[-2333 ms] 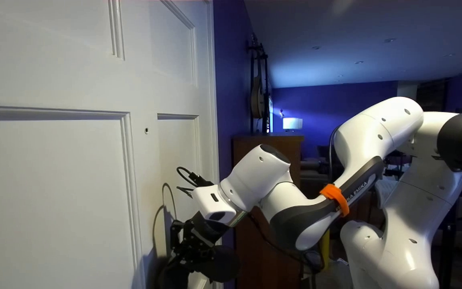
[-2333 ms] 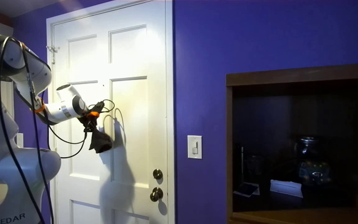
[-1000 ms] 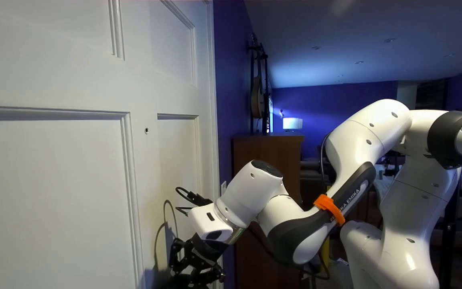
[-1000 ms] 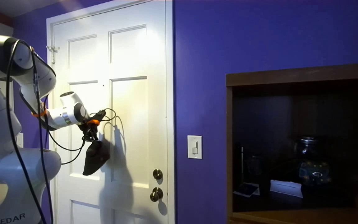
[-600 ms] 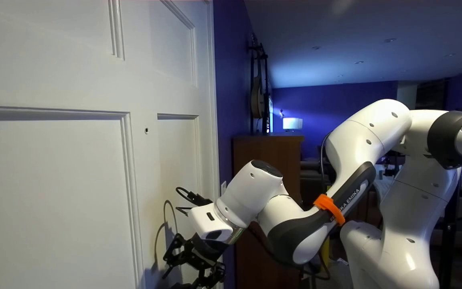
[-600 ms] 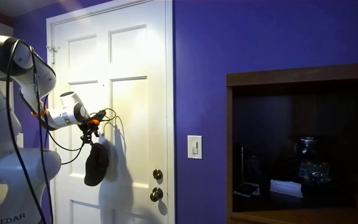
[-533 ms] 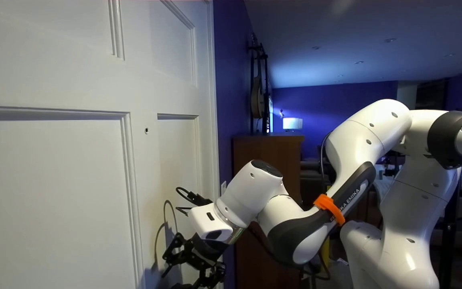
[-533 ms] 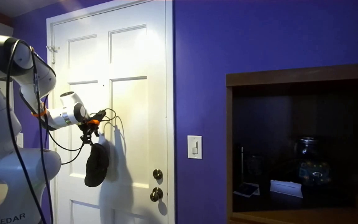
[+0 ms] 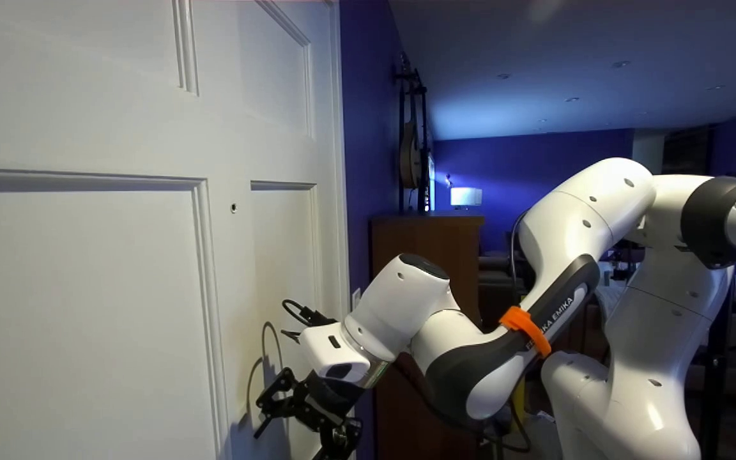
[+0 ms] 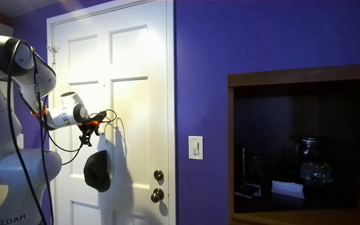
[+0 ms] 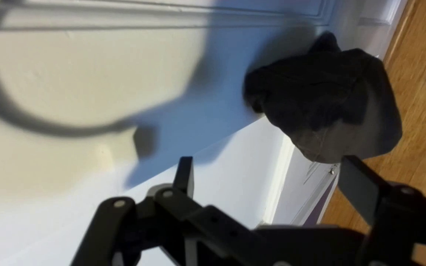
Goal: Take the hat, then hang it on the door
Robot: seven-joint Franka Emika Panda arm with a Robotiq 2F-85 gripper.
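A dark cloth hat [image 10: 97, 173] is seen in front of a white panelled door [image 10: 130, 131], just below the gripper [image 11: 270, 175], whose fingers [image 11: 185, 175] are spread wide and clear of it. In an exterior view, a slim gap is left between them and the hat; a round brass-coloured knob [image 10: 157, 195], near the door's edge, is set well apart. Seamed, creased fabric and a rounded crown are picked out in the wrist view against painted moulding and grained wooden flooring [image 11: 420, 122]. Whether the hat is supported, or touches the door, cannot be told. Beneath the white arm [image 9: 400, 306], the gripper is cut off by the lower edge of an exterior view; the interior of a brown wooden cabinet [image 10: 292, 76] is largely lost in shadow.
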